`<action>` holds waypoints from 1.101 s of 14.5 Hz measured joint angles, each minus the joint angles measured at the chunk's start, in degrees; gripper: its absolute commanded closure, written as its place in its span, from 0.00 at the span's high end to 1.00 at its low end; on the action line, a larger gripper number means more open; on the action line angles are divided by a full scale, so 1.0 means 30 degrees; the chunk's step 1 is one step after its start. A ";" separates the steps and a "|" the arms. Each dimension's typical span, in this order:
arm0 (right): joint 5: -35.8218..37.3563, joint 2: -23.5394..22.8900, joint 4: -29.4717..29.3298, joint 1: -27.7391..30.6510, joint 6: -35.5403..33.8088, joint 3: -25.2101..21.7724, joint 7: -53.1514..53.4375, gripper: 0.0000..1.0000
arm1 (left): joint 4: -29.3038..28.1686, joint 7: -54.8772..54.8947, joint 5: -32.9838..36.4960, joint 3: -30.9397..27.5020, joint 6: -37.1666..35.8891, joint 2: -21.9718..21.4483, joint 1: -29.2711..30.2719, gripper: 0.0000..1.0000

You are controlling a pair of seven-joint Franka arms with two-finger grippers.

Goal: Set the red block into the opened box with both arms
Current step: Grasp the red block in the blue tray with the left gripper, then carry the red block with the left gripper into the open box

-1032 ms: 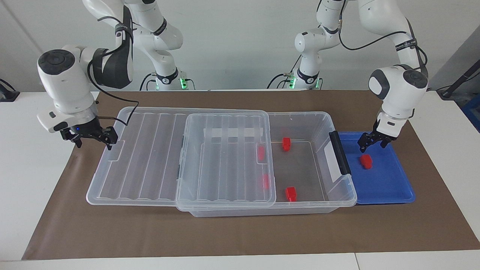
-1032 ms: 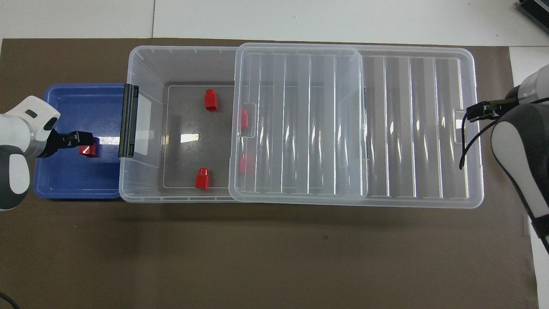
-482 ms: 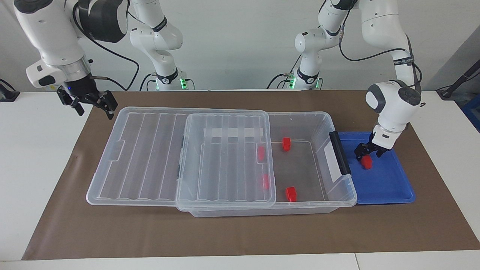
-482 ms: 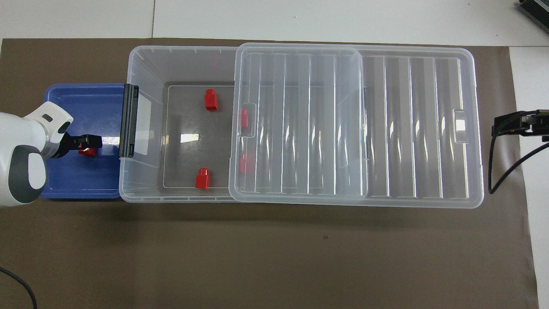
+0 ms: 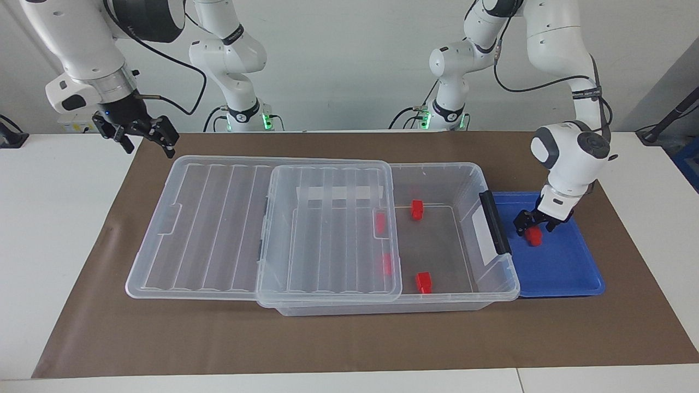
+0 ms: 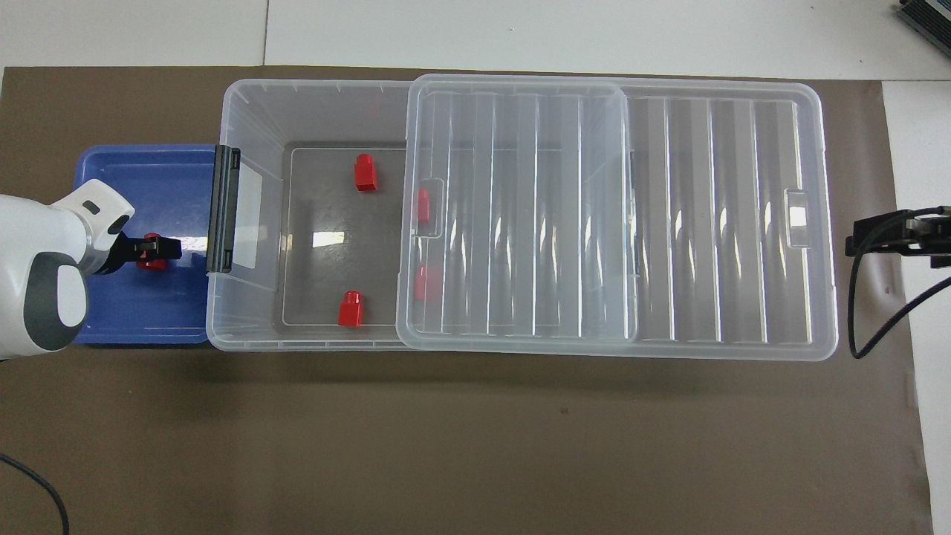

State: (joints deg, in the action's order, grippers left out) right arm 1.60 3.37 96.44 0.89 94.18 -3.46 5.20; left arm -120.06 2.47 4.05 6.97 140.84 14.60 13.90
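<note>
The left hand (image 5: 534,224) stands open, fingers straddling the red block (image 5: 533,235) lying in the blue tray (image 5: 568,273) beside the box (image 5: 464,180); a second ago it hovered higher. The right hand (image 5: 144,134), open, has lifted off the lid (image 5: 218,229).

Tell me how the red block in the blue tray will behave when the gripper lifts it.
The red block looks small, rigid plastic, so probably light and stiff. Its chunky stepped shape shouldn't roll. Its smooth faces might slip between the left gripper's open fingers around it.

Two red blocks (image 5: 380,222) blurred under the ribbed lid (image 5: 327,229), right gripper (image 6: 891,234) cut off at overhead edge
</note>
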 measured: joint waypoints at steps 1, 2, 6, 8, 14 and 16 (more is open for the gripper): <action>-0.0002 0.0000 0.0007 -0.0003 0.0000 0.0000 0.0000 1.00 | 0.0000 0.0080 0.0024 0.0000 0.0008 0.0021 0.0000 0.68; -0.0004 0.0000 0.0009 -0.0009 0.0000 0.0001 0.0000 1.00 | 0.0000 0.0106 0.0030 0.0000 0.0013 0.0048 0.0000 0.48; -0.0020 0.0000 0.0000 -0.0058 -0.0115 0.0204 0.0000 1.00 | 0.0001 0.0150 0.0038 0.0000 0.0019 0.0181 0.0000 0.04; -0.0040 0.0000 -0.0057 -0.0115 -0.0215 0.0624 0.0172 1.00 | 0.0085 0.0150 0.0040 0.0000 -0.0042 0.0183 0.0000 0.04; -0.0040 0.0000 -0.0102 -0.0175 -0.0241 0.1312 0.0953 1.00 | 0.4052 -0.0371 0.0038 0.0365 -0.6074 -0.0158 -0.0078 0.04; -0.0040 0.0000 -0.0102 -0.0175 -0.0244 0.1311 0.0953 1.00 | 0.5152 -0.1123 0.0030 0.0436 -0.8046 -0.0593 -0.0410 0.04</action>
State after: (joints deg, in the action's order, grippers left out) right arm 1.48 3.37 96.14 0.36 93.45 0.48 8.06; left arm -104.61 -0.89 4.14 8.28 116.70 12.83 12.67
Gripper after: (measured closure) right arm 0.000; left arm 0.656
